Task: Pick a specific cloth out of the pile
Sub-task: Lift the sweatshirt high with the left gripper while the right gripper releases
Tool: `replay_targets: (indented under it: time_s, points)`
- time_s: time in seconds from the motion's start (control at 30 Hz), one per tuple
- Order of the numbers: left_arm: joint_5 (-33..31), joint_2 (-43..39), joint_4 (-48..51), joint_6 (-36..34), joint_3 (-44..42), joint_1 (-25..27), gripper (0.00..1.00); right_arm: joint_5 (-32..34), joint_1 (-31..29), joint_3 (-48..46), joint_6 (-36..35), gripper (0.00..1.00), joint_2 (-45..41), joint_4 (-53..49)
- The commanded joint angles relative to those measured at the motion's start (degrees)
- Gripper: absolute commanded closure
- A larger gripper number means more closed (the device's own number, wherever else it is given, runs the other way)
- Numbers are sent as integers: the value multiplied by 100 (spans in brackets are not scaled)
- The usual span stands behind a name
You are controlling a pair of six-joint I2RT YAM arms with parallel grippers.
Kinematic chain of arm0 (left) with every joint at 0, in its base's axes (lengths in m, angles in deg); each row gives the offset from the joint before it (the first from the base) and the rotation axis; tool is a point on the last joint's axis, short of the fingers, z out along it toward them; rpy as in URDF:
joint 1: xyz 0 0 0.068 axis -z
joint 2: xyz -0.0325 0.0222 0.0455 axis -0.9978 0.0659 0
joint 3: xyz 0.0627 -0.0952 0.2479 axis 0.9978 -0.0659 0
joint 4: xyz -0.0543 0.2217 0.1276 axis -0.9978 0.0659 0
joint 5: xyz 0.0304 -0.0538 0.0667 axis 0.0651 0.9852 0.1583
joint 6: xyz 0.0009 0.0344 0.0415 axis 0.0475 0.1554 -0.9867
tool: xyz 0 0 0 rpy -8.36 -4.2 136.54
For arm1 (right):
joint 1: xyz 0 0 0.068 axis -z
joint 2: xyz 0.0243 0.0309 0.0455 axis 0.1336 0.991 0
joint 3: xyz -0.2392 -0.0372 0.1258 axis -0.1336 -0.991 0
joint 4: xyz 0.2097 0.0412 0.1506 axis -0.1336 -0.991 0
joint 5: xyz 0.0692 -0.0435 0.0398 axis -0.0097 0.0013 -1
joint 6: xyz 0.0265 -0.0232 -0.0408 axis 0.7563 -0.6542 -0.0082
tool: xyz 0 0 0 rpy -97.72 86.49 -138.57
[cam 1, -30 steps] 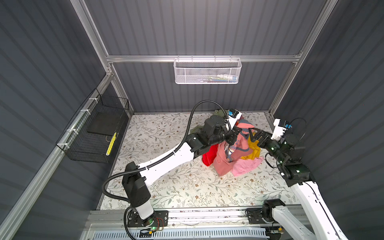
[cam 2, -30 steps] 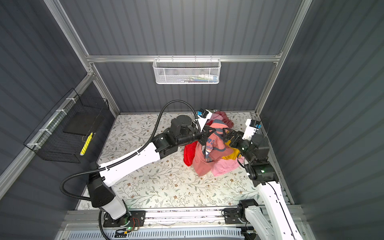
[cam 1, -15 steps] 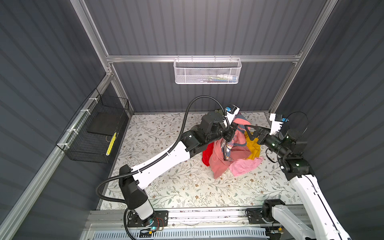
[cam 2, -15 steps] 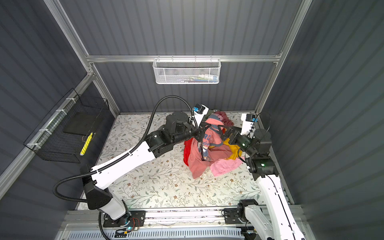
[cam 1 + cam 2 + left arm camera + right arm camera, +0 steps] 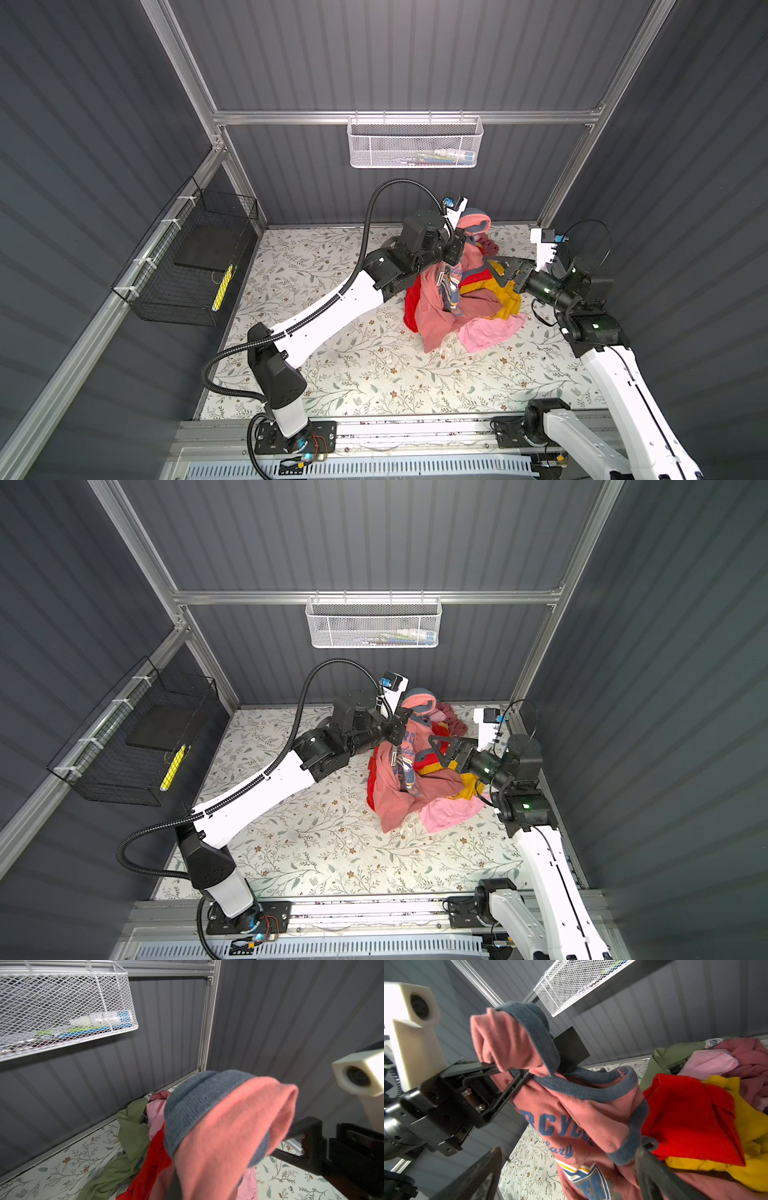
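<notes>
Cloth (image 5: 432, 309): salmon-pink T-shirt, blue-grey neck trim (image 5: 583, 1088), blue printed graphic (image 5: 560, 1130) on the chest.

Location: back right part of the desk (image 5: 353, 365), on the left flank of the pile (image 5: 505, 305), neck end held up off the heap.

Orientation: long axis steep, neck end uppermost and toward the back wall, body hanging down and toward the front. The lower end lies crumpled on the desk, touching the pile. A fold of shoulder and trim flops over the top of the grip. The graphic faces the right arm, as the right wrist view shows.

Left gripper (image 5: 457, 249): closed tight on the cloth just beside the neck trim, with fabric bunched between the jaws in the right wrist view.

Right gripper (image 5: 496, 268): jaws spread wide, holding nothing. It sits beside the cloth at collar height, above the pile. One fingertip (image 5: 648, 1153) is at the trim; whether it presses on it cannot be told.

Pile: red, yellow, light-pink, olive and dusty-rose garments, heaped toward the back right corner. Red and yellow pieces lie directly beside the cloth, light pink at the front edge.

Fixtures: white mesh basket (image 5: 411, 145) on the back wall; black wire basket (image 5: 187, 266) on the left wall.
</notes>
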Motion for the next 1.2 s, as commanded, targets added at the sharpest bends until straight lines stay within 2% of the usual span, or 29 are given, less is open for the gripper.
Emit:
replay_targets:
  time_s: [0.0,0.13,0.4,0.53,0.7,0.8,1.03,1.17]
  points:
    - [-143,-133,-130,87,11,-85,100,118,-23,128,-205,1,-97,-220]
    - [-325,-493,-104,-206,156,-98,100,378,-22,60,-444,1,-133,-484]
    - [-458,-944,60,-461,1037,-94,100,584,-27,-232,-611,1,-93,-453]
    - [-1023,-944,386,-791,1484,-93,100,966,-28,-340,-620,1,-54,-504]
    - [-1937,-707,966,-1353,2178,-182,100,1004,-47,-323,-624,1,123,-583]
    - [-1878,-604,1289,-1239,2450,-682,100,985,-159,-335,-617,1,217,-479]
    - [-1983,-592,1727,-1236,2356,-1851,100,985,-582,-249,-631,1,471,-232]
    - [-1745,-730,1867,-1077,1903,-2695,100,993,-740,-152,-677,1,641,-203]
